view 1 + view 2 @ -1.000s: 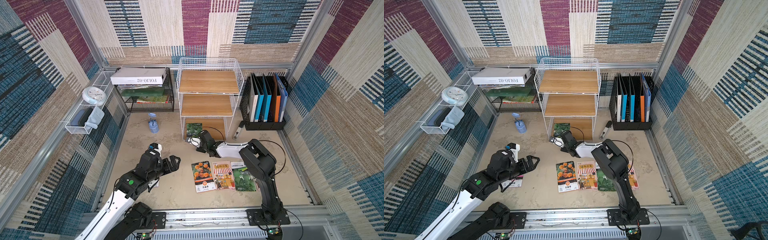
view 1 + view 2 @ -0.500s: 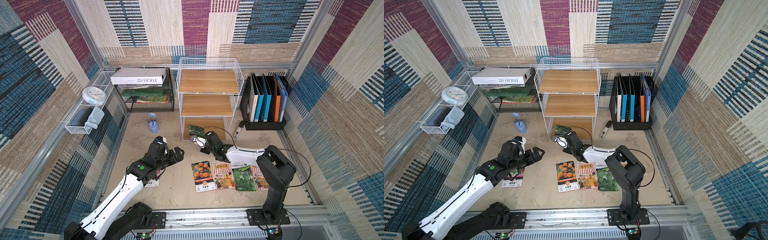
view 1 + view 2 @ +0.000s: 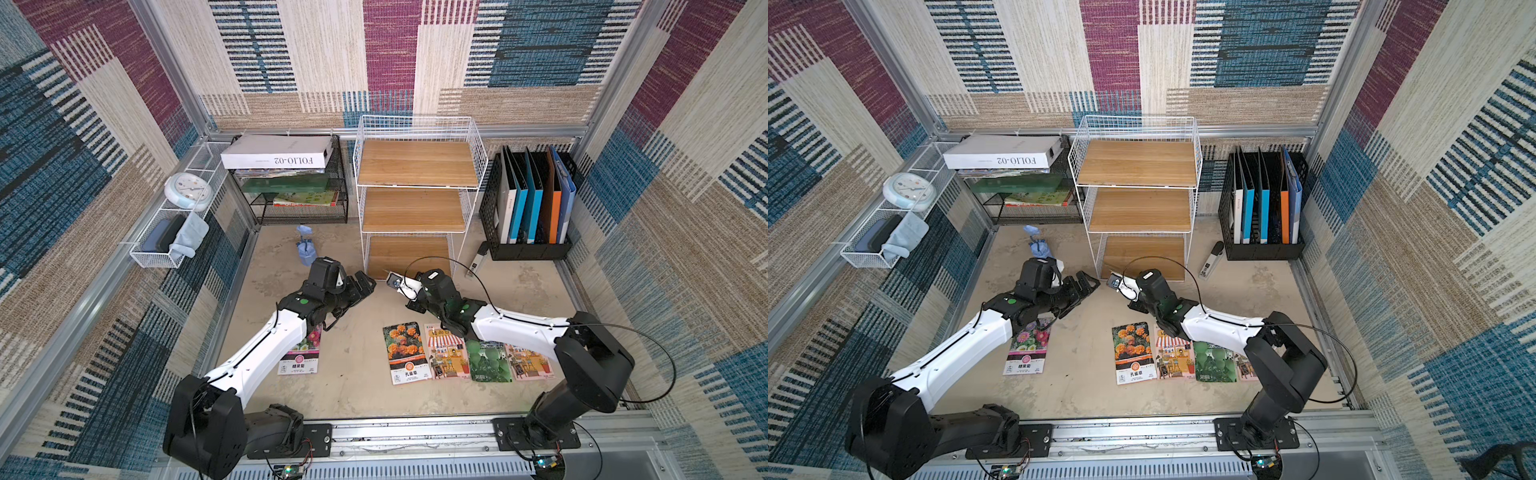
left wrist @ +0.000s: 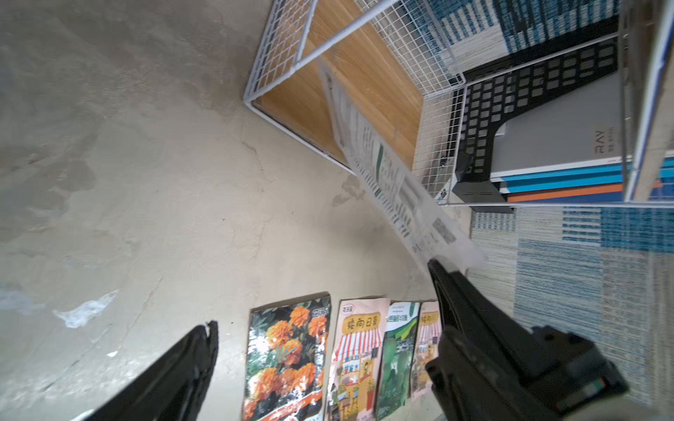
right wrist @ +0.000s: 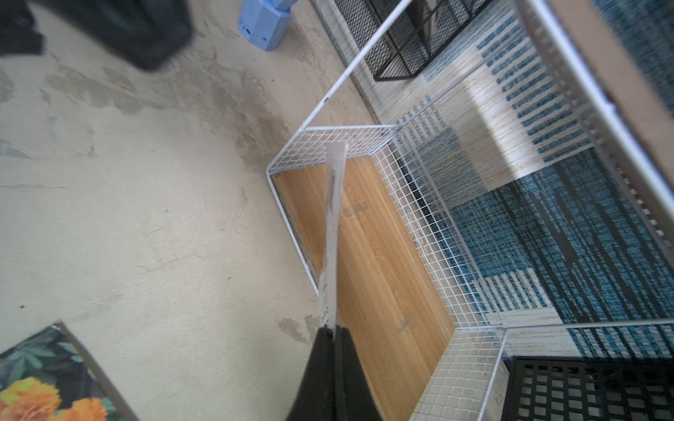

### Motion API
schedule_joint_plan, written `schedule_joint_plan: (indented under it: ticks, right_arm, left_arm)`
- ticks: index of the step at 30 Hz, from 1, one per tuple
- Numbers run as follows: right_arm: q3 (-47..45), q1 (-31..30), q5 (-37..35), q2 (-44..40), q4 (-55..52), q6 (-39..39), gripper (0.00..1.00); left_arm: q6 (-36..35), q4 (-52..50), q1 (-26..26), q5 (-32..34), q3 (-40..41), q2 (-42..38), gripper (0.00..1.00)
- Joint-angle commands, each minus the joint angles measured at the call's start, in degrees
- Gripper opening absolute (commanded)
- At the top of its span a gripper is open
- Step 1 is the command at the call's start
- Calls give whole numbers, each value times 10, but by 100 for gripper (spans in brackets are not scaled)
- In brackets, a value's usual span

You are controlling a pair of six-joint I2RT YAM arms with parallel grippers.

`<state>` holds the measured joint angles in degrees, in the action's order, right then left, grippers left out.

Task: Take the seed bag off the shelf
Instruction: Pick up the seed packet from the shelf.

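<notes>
The right gripper (image 5: 332,330) clamps the seed bag (image 4: 379,171), a thin flat packet with a white, densely printed back, by the shelf (image 5: 386,277); the left gripper (image 3: 362,286) stands open.

Seed bags, six in all: five lie flat on the surface (image 3: 357,395), namely the pink-flower bag (image 3: 301,357), the marigold bag (image 3: 405,353), the awning bag (image 3: 446,353), the green bag (image 3: 488,363) and the half-covered bag (image 3: 532,365); the sixth, the held seed bag (image 4: 383,171), stands edge-on in closed jaws. Shelf (image 3: 417,166), one, with three wooden boards. Black tray rack (image 3: 299,212), one; white box (image 3: 276,156), one. Wire basket (image 3: 153,259), one; clock (image 3: 188,191), one; blue cloth (image 3: 189,237), one. File holder (image 3: 528,251), one, with five folders (image 3: 519,208) distinguishable. Blue bottle (image 3: 305,249), one. Arms, two: left arm (image 3: 266,345), right arm (image 3: 519,328).
</notes>
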<state>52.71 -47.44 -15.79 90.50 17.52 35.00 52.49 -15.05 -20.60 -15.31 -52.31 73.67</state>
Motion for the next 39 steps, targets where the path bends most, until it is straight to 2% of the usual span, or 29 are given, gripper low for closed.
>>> schedule_joint_plan:
  ticks: [1,5,9,17,24,30,39]
  right_arm:
    - [-12,-9,-10,-42,4,-5,0]
    - [-20,-20,-7,-94,-16,-7,0]
    - [-2,-27,6,-105,-66,-8,0]
    - [-17,-44,-2,-102,-55,-13,0]
    - [-9,-46,2,-89,-51,-9,0]
    - [-3,-51,1,-102,-45,-11,0]
    - [11,-77,-7,-113,-55,-1,0]
  left_arm:
    - [24,39,1,-21,-20,7,98]
    - [45,51,1,-32,-48,26,98]
    - [83,64,1,-52,-64,51,98]
    - [182,148,1,-38,-31,33,100]
    - [187,135,1,-19,-21,-5,100]
    - [199,136,1,-54,-20,11,100]
    - [209,144,1,-64,-27,25,99]
